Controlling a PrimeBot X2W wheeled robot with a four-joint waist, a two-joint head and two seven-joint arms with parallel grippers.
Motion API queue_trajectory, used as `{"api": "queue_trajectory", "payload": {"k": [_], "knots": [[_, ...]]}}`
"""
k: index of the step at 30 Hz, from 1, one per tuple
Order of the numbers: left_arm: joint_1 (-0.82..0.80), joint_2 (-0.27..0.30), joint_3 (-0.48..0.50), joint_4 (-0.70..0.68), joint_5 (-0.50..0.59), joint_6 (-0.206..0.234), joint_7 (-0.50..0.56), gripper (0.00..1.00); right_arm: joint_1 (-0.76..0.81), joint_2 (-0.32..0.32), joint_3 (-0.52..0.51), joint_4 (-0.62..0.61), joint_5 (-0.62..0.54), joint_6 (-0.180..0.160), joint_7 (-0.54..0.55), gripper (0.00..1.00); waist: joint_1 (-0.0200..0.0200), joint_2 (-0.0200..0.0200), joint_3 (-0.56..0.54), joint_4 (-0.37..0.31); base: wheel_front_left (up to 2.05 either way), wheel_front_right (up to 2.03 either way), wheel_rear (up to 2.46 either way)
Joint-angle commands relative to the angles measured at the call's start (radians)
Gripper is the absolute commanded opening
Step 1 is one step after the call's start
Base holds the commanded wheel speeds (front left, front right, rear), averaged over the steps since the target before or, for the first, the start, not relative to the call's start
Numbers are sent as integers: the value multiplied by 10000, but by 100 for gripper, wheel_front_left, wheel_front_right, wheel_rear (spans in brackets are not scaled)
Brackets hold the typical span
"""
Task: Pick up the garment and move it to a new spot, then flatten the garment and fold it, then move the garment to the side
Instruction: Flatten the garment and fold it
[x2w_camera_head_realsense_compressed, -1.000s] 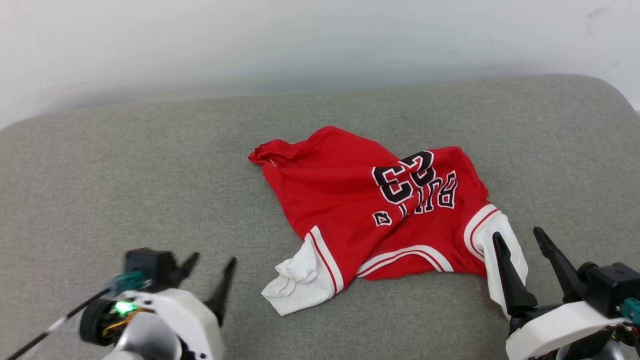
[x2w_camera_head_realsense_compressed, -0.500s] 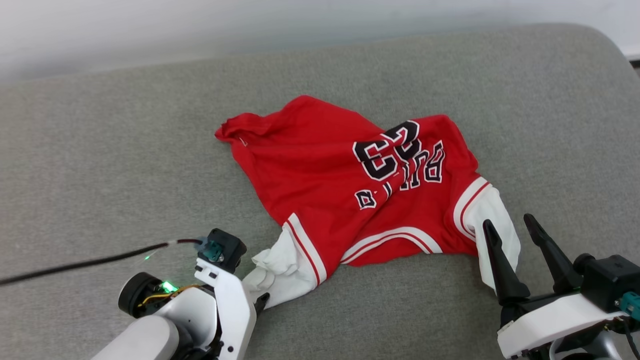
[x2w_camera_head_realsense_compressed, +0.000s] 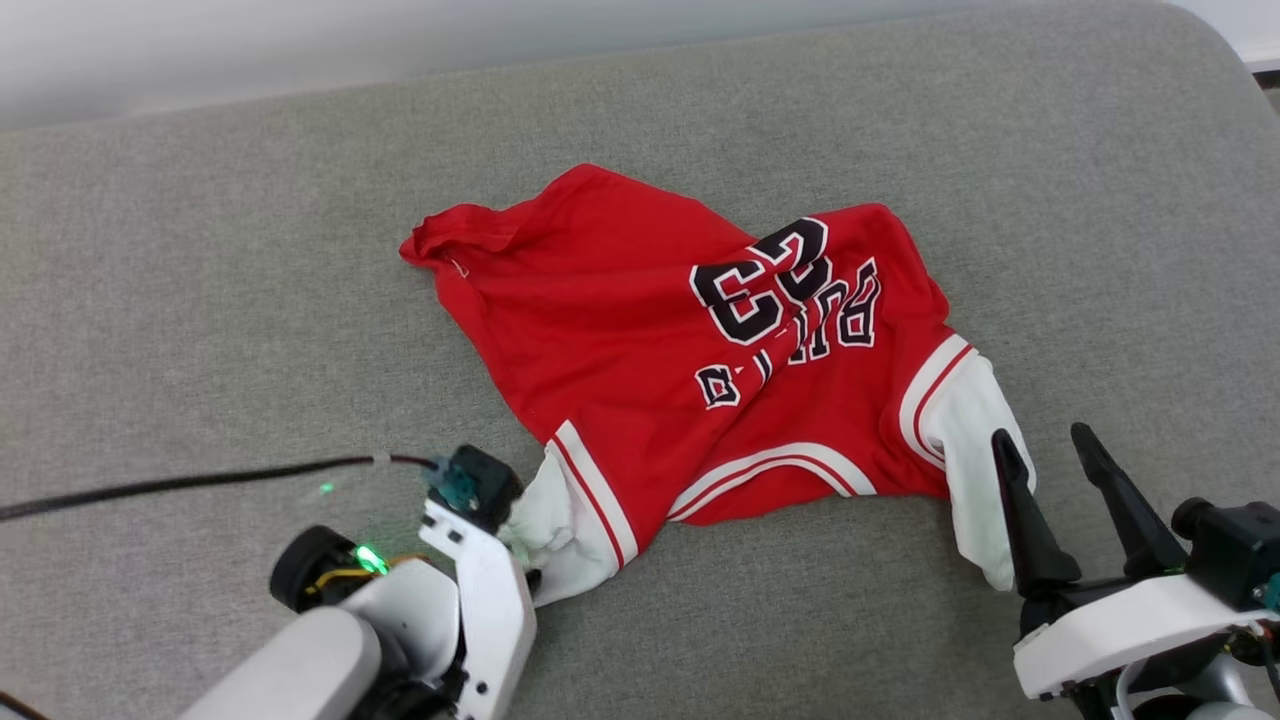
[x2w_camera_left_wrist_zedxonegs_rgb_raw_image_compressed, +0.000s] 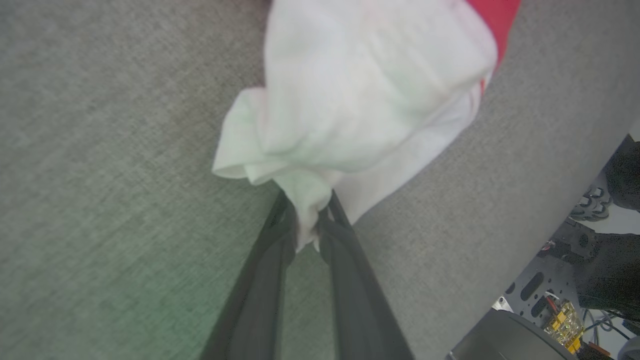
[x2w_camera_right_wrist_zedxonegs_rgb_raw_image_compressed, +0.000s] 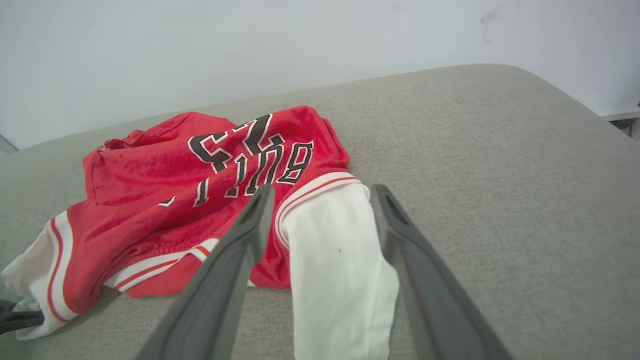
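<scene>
Our left gripper has swung in and now pinches the near-left sleeve of the garment, crumpled in the middle of the grey cushion; the pick-up is under way, we judge, and next our right gripper, fingers wide over the near-right sleeve, should close before lifting.

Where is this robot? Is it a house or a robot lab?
Probably an indoor robot practice room, though I can't be sure: a plain white wall, a grey fabric-covered pad, and a red jersey lying crumpled on it.
</scene>
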Motion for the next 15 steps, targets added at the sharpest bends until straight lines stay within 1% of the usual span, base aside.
{"api": "queue_trajectory", "payload": {"k": [1, 5, 7, 11, 15], "knots": [[602, -127, -315, 169, -50, 3, 2, 0, -60, 34, -73, 51, 145, -4, 70, 100, 0, 0, -89, 51, 0, 0, 0], [667, 25, 335, -429, 85, 409, -999, 0, 138, 30, -431, 221, 269, -4, 672, 100, 0, 0, -347, 183, 0, 0, 0], [852, 101, 631, -735, 94, 656, -1438, 0, 261, 14, -620, 353, 399, -4, 1211, 100, 0, 0, -477, 251, 0, 0, 0], [1322, 324, 1241, -1461, 95, 1173, -2220, 0, 436, -578, -787, 636, 780, -4, 2801, 100, 0, 0, -660, 326, 0, 0, 0], [1701, 586, 1671, -2244, 168, 1604, -2669, 0, 541, -1101, -1064, 760, 1039, -4, 4303, 100, 0, 0, -734, 469, 0, 0, 0]]}}
